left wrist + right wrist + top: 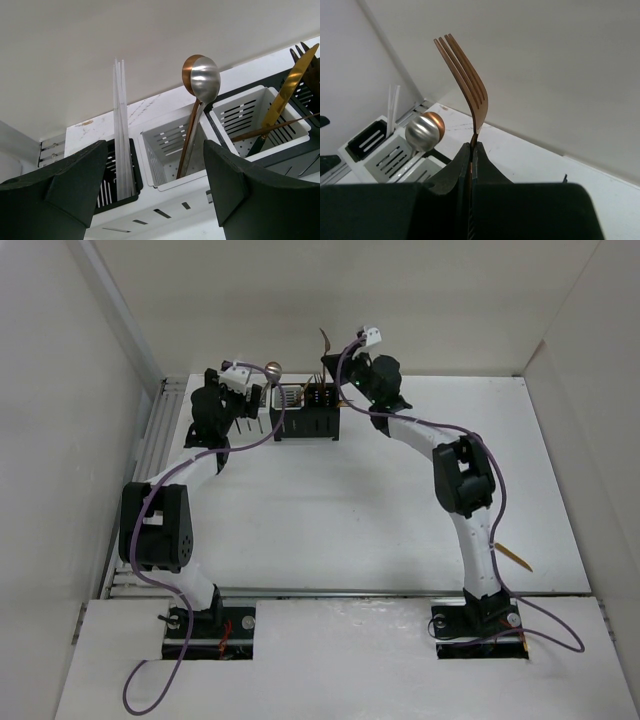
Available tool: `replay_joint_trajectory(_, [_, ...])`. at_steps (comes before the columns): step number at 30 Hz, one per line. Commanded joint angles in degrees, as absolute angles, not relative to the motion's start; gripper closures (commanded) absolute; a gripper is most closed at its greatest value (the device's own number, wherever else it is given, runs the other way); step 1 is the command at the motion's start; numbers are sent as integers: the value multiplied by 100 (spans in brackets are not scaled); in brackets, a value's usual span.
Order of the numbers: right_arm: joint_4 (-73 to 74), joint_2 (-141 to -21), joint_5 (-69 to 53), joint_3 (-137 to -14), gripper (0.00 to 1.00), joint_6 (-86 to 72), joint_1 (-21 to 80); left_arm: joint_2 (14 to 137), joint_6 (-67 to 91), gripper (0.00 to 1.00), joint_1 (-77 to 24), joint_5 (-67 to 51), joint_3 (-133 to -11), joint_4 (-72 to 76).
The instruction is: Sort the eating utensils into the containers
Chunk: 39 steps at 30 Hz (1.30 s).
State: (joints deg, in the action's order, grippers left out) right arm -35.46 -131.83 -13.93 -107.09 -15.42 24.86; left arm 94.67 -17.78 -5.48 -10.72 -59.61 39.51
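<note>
copper metal fork [470, 85] pinched in right end effector [471, 150]; left end effector [155, 165] spread, empty. slotted square caddies [305, 425], far edge of counter [350, 510], hold most; gold utensil [513, 557] remains, right edge.

Left arm [185, 465]: I read it reaching forward with the elbow bent, its end effector [155, 162] spread wide. Right arm [420, 437]: stretched forward, end effector [471, 152] pinched tight on a copper fork [470, 85].
</note>
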Motion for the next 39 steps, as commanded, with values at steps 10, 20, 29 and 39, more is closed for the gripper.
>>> replay_joint_trajectory(10, [-4342, -11990, -2293, -9352, 45, -1626, 2355, 9149, -1775, 26, -545, -1116, -6223, 4113])
replay_joint_trajectory(20, [-64, -9611, -1532, -8825, 7, -1573, 1171, 8947, -1723, 26, -545, -1230, -5986, 4165])
replay_joint_trajectory(29, [4053, -7695, 244, -7159, 0, -4836, -773, 8719, -1556, 26, -545, -1414, -5617, 4605])
replay_joint_trajectory(39, [4586, -5501, 1863, -4298, 0, -9289, -975, 8526, -1389, 24, -545, -1485, -5151, 5212])
